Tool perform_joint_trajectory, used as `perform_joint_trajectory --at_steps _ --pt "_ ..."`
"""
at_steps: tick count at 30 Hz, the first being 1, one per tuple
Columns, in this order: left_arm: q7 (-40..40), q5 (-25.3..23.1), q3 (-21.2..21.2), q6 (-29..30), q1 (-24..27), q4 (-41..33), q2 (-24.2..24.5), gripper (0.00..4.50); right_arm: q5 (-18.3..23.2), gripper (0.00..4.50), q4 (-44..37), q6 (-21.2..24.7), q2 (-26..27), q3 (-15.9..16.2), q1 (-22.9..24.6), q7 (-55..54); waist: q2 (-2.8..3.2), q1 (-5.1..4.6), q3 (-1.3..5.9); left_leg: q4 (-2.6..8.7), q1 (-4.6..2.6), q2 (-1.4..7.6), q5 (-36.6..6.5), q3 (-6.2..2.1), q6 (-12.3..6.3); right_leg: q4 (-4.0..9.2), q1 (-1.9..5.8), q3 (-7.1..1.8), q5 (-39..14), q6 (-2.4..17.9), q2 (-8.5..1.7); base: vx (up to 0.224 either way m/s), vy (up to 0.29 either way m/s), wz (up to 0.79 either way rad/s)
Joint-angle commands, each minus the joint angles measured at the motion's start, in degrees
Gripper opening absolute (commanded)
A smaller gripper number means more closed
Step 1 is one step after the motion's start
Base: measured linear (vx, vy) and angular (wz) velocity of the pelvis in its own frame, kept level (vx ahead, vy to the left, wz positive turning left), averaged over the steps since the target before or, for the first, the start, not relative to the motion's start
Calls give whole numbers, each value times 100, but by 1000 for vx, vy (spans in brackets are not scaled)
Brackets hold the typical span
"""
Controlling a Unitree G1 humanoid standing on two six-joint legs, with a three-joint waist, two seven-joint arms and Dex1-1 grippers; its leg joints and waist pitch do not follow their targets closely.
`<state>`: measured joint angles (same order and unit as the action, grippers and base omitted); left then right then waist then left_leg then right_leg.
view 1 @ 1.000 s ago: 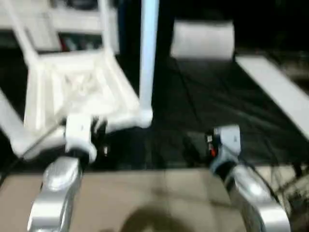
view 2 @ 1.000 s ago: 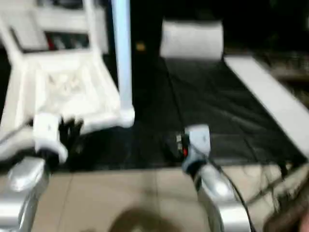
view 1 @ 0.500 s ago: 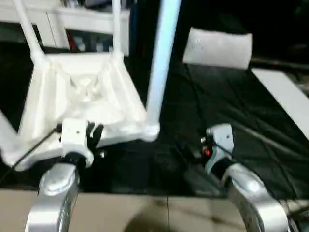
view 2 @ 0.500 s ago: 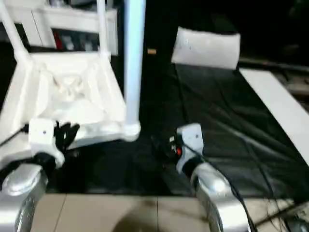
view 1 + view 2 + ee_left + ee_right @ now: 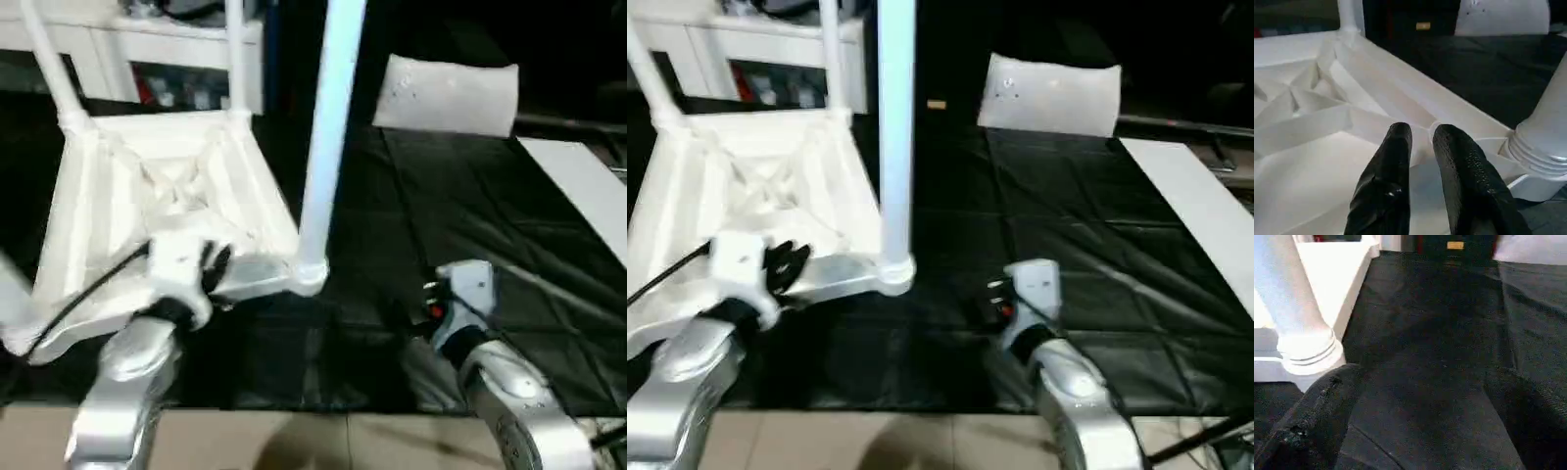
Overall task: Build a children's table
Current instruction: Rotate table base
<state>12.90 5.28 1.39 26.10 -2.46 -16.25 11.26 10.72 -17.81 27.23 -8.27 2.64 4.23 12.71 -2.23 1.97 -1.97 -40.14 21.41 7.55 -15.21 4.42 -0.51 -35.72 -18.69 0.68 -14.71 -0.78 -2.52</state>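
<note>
The white plastic rectangular tabletop [image 5: 167,196] lies upside down on the black floor mat [image 5: 1087,264], ribbed underside up. White tube legs stand upright in its round corner sockets: the near-corner leg [image 5: 328,127] rises just beside the left claw [image 5: 1420,147], towards the right claw, and two far-corner legs [image 5: 235,54] stand beyond the left claw.

Left claw: the two black fingers [image 5: 1388,176] stand nearly together, with a narrow gap, and close on the raised rim of the tabletop's near edge. A rib of the underside runs directly ahead of the fingertips.

Right claw [image 5: 1420,396]: the fingers [image 5: 1312,416] are spread wide and hold nothing. It hovers over the black floor mat, apart from the tabletop. The socket base of the near-corner leg [image 5: 1300,340] stands just beside its left finger.

A white cushion-like pad [image 5: 1050,93] lies well beyond the right claw. A flat white board [image 5: 1200,211] lies to the outer right of it. A white cabinet [image 5: 147,49] stands behind the tabletop.
</note>
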Motion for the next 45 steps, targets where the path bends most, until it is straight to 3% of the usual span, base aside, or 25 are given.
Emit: perform_joint_trajectory --at_steps 1,3,4,5,6,8,10,11,12,14,15,18,24,25,26,27,28,30,31,32,33,34,36,39,45 --pt "5 -10 60 40 -41 90 58 103 -47 450 -51 -18 30 74 -70 -22 -16 112 130 -84 302 428 -367 -268 -156 1006 367 -984 -2202 1598 -1630 -64 144 -5" --pt "18 -5 55 30 -41 103 46 103 -61 450 -53 -28 23 105 -71 -29 136 44 135 711 -90 321 -219 -6 -807 717 80 -382 -1735 1583 -604 -45 206 12" --pt "20 -8 51 26 -37 104 41 103 -61 450 -52 -32 21 109 -73 -31 217 -288 183 973 -414 320 -25 -85 -1715 151 -209 104 -976 1268 -20 -60 238 11" --pt "-3 18 59 79 -17 95 2 103 -61 450 -51 -32 15 111 -73 -31 329 -327 202 1061 -538 317 -33 -144 -2059 -209 -329 315 -873 1008 100 -58 267 11" --pt "-3 18 59 79 -17 95 2 103 -61 450 -51 -32 15 111 -73 -31 321 -376 214 1159 -550 398 249 -188 -2558 -674 -504 492 -682 430 92 -58 267 11" --pt "-79 26 27 155 38 85 -49 103 -80 450 -45 -28 -14 119 -81 -26 249 -309 146 1200 -324 594 605 -115 -2774 -765 -584 527 -528 -51 -85 -56 210 2" --pt "-140 15 -3 175 84 82 -101 103 -86 450 -38 -21 -28 103 -89 -4 -75 -213 177 1233 -103 613 -1306 -70 -1220 -89 -172 2 -706 170 -623 -80 166 -8" --pt "-139 -8 -30 114 103 68 -106 103 -88 450 -33 -16 -31 87 -91 12 -99 -75 162 858 -85 445 -1734 19 -599 411 -255 -353 -1556 384 -1185 -99 136 0" --pt "-118 -53 -80 62 110 58 -82 103 -85 450 -23 -18 -41 69 -91 24 -127 -47 124 -101 -26 332 -831 -242 47 824 -146 -751 -2562 910 -1854 -99 136 0" --pt "-126 -73 -85 11 113 67 -93 103 -72 450 -10 -12 -51 42 -87 13 21 -243 43 375 159 347 -514 -371 761 571 -26 69 -3082 961 -983 -83 159 -16" --pt "-129 -56 -72 -4 116 65 -109 103 -71 450 -10 -12 -53 39 -87 13 226 -300 45 833 -198 694 -2429 -467 1096 283 -360 96 -2149 683 -377 -73 155 -12" --pt "-250 63 111 -24 160 11 -253 103 -53 450 5 -11 -82 26 -102 5 272 -462 13 1232 -50 573 -4056 -466 1326 50 -127 246 -231 544 -425 -100 126 11" --pt "-418 -204 -6 45 121 47 -177 103 -73 450 31 -3 -145 -4 -172 7 25 -481 -51 943 -175 531 -3284 -244 947 769 -219 78 -3191 414 -865 -60 34 1" --pt "-427 -156 -15 -11 122 55 -202 103 -119 450 49 34 -166 -47 -204 -48 43 -516 -62 980 -193 569 -3482 -295 1041 771 -206 156 -3075 346 -764 -68 -4 -2" --pt "-421 -125 -17 -19 127 49 -222 103 -118 450 61 59 -161 -94 -220 -83 107 -551 -102 1517 327 451 -4177 -601 1139 331 241 477 -2435 409 -533 -111 3 16" --pt "-406 -111 -13 -23 144 37 -267 103 -119 450 67 59 -167 -143 -230 -106 221 -398 -87 1927 340 403 -4402 -822 1268 -304 360 533 -1059 477 -103 -111 3 16" --pt "-403 -114 -15 -23 149 32 -279 103 -117 450 68 57 -170 -159 -232 -109 163 -454 -70 1874 89 467 -4103 -1113 971 -414 162 373 -824 525 -22 -67 -42 50" --pt "-468 -132 0 59 175 11 -339 103 -65 450 40 110 -177 -211 -222 -102 107 -511 18 1497 -399 940 -2912 -945 283 -221 -193 48 -569 596 -299 59 -150 68" --pt "-498 -152 2 107 178 9 -344 103 -54 450 32 125 -182 -218 -220 -98 137 -482 29 1480 -333 829 -2364 -844 12 -107 -130 -9 -605 674 -323 26 -223 48" --pt "-517 -140 15 93 193 13 -371 103 -40 450 9 134 -210 -212 -197 -67 -92 -383 23 941 25 297 -1938 -365 -138 681 -73 -330 -1719 1335 -872 -71 -227 11" --pt "-518 -130 20 75 202 14 -382 103 -32 450 -2 134 -225 -207 -184 -51 -228 -211 75 451 37 19 -1156 -41 -104 963 -53 -391 -2521 1222 -1083 -71 -227 11" --pt "-540 -169 -3 134 211 1 -355 103 -13 450 -25 139 -243 -190 -162 -28 -329 -104 97 268 179 53 85 -24 -82 902 36 -636 -3116 536 -1069 -51 -202 -7" --pt "-440 -72 -11 91 228 -24 -355 103 -10 450 -49 139 -260 -156 -147 -5 -256 43 101 560 209 192 483 31 78 733 91 -491 -2859 -28 -796 17 -163 -11" --pt "-191 88 -91 -119 269 -102 -355 103 -29 450 -145 188 -255 -106 -121 11 -142 -35 170 959 56 487 26 118 151 420 57 -143 -693 347 -413 11 -33 -2" --pt "-20 125 -257 -167 331 -137 -366 103 31 450 -239 216 -290 -126 -58 31 -89 -77 32 1080 -207 549 -2135 240 307 740 211 -120 -2760 852 -421 0 0 0"
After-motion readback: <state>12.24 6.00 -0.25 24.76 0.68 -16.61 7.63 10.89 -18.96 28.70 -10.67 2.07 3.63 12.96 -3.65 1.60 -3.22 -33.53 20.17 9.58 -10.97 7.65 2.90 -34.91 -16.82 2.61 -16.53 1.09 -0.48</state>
